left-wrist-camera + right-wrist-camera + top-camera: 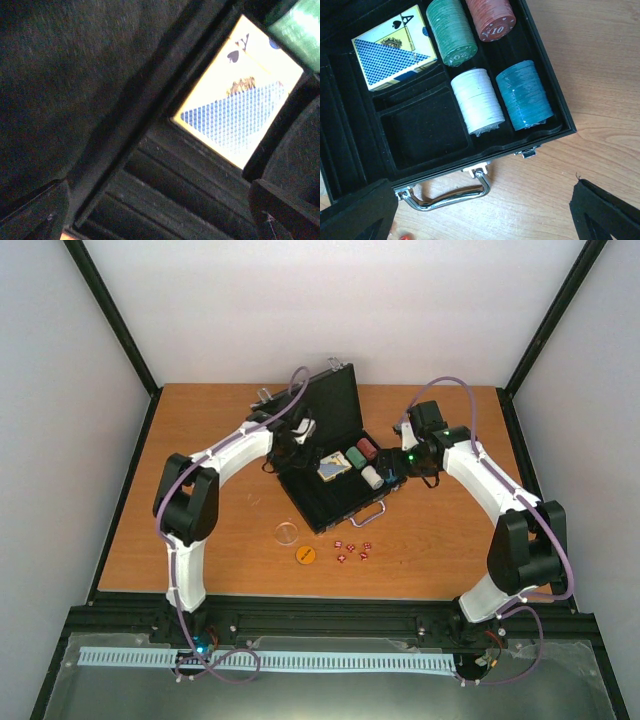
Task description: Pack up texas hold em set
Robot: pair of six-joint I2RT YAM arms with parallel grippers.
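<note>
left fingers (287, 212) and right fingers (602, 212) both hang spread and empty over the open briefcase (315, 500) on the surface (200, 540), while the tiny hard dice (352, 550) lie loose in front, likely light and slippery, best pinched across flat faces.

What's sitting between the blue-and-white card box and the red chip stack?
The green plastic chip stack lies there, inside the black case; the right wrist view shows it.
</note>
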